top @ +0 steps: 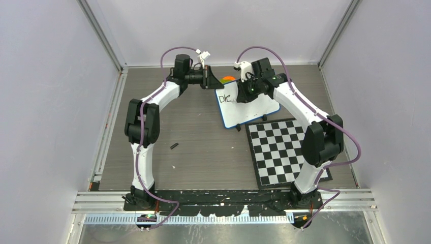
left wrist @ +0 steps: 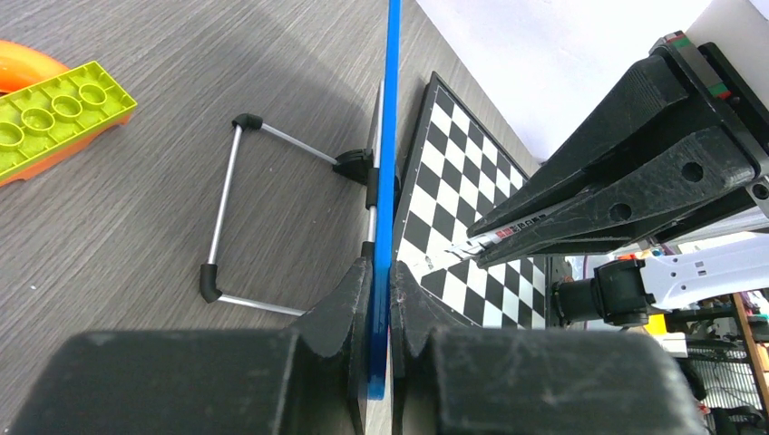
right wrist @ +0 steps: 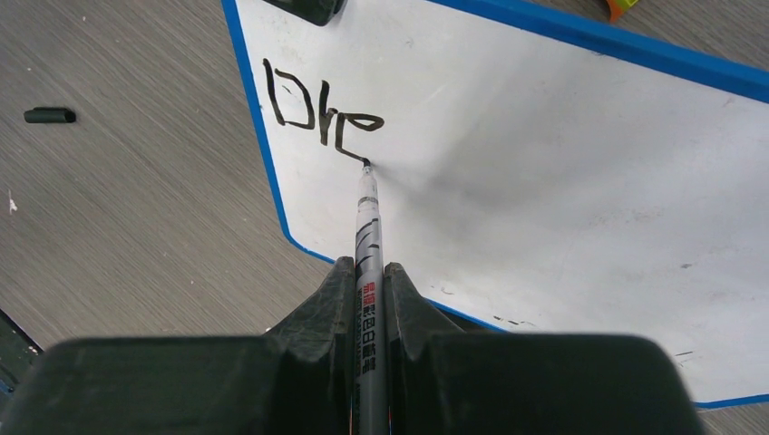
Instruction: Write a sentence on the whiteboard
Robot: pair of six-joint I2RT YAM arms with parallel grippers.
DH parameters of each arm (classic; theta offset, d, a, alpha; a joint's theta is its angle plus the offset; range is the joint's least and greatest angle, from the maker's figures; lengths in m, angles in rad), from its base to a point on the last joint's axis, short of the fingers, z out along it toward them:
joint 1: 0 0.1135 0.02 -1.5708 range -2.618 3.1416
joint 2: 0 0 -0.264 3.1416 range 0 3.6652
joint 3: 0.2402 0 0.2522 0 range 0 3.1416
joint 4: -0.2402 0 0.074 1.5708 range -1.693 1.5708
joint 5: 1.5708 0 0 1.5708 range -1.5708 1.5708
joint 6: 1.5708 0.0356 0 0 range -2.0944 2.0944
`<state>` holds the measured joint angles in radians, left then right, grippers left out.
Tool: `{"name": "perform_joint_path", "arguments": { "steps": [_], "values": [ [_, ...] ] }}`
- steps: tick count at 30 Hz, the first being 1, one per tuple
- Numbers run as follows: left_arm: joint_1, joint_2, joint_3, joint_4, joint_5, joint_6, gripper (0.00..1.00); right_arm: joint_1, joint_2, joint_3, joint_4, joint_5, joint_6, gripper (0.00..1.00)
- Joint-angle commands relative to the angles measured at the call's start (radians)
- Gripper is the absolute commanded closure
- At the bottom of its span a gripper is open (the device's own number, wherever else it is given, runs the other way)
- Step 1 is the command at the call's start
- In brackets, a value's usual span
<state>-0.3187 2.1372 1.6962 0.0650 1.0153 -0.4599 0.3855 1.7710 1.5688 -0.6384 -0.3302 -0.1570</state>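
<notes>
Top external showed our left gripper [top: 216, 81] clamped on the whiteboard [top: 254, 108] rim, the blue edge pinched between its fingers. Beyond that claw we saw the wire stand [left wrist: 234, 210] propping the board. Our right gripper [right wrist: 368, 272] clenched a marker [right wrist: 366, 213], tip touching the white surface straight ahead of the claw, at the end of the sentence [right wrist: 317, 118], which read only "Dre"; a checkered board [top: 284, 152] lay beside that arm

Checkered board [top: 284, 152], black cap [top: 174, 146], green brick [left wrist: 59, 113] on orange piece [left wrist: 27, 62]
</notes>
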Motion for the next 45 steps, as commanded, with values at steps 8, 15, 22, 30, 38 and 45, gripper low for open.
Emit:
{"name": "perform_joint_path", "arguments": {
  "steps": [8,15,22,30,38,45],
  "values": [
    [-0.02,-0.021,0.0,-0.051,0.0,0.005,1.0,-0.038,-0.058,0.056,0.041,-0.001,0.011,1.0],
    [-0.02,-0.019,0.002,-0.049,0.002,0.002,1.0,-0.039,-0.036,0.071,0.064,0.02,0.024,1.0],
    [-0.021,-0.018,0.002,-0.049,0.001,0.001,1.0,-0.028,-0.006,0.092,0.061,0.006,0.031,1.0],
    [-0.02,-0.016,0.003,-0.049,0.002,0.003,1.0,-0.012,0.002,0.077,0.053,0.003,0.021,1.0],
    [-0.02,-0.019,-0.002,-0.049,0.001,0.003,1.0,-0.012,-0.027,0.007,0.051,0.022,-0.002,1.0],
    [-0.02,-0.023,-0.005,-0.049,-0.001,0.004,1.0,-0.025,-0.046,-0.01,0.046,0.036,-0.015,1.0]
  ]
}}
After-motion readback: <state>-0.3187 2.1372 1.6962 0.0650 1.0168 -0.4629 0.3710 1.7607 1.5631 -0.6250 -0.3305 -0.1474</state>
